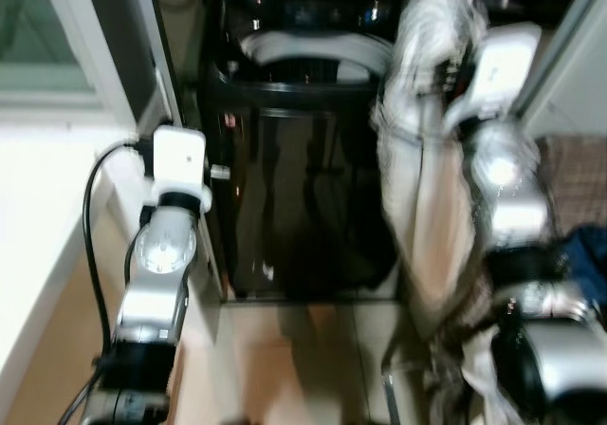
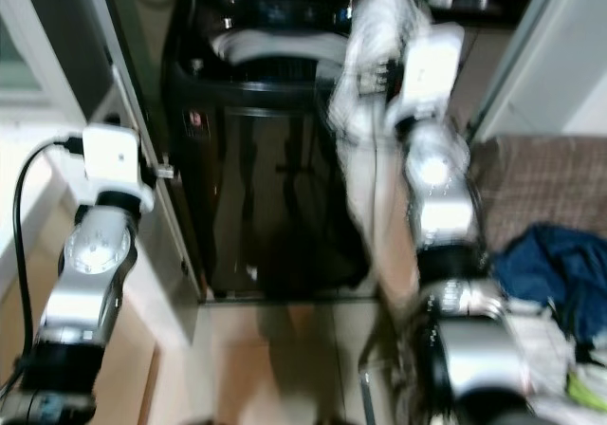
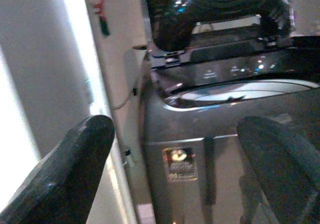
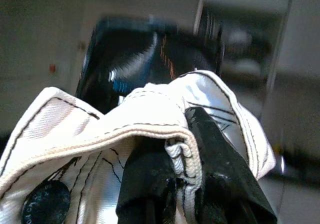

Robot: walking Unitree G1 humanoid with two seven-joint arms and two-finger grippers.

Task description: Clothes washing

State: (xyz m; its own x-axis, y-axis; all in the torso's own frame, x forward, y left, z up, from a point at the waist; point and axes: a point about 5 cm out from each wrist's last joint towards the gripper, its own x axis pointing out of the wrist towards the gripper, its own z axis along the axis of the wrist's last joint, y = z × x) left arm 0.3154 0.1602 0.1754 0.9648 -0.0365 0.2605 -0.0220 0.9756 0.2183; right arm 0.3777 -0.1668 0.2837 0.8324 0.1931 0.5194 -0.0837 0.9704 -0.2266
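Our right gripper (image 4: 185, 184) is clenched on a white garment (image 1: 422, 169) that hangs down beside the dark washing machine (image 1: 294, 159). Our left gripper (image 3: 175, 164) is spread wide, holding nothing, near the machine's front left corner.

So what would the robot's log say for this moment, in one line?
right gripper: shut on white garment, raised by washer | left gripper: open, facing washer | lid: open

Head stereo pair down onto the washing machine (image 1: 303, 159) front (shared), wrist cameras close along their fingers.
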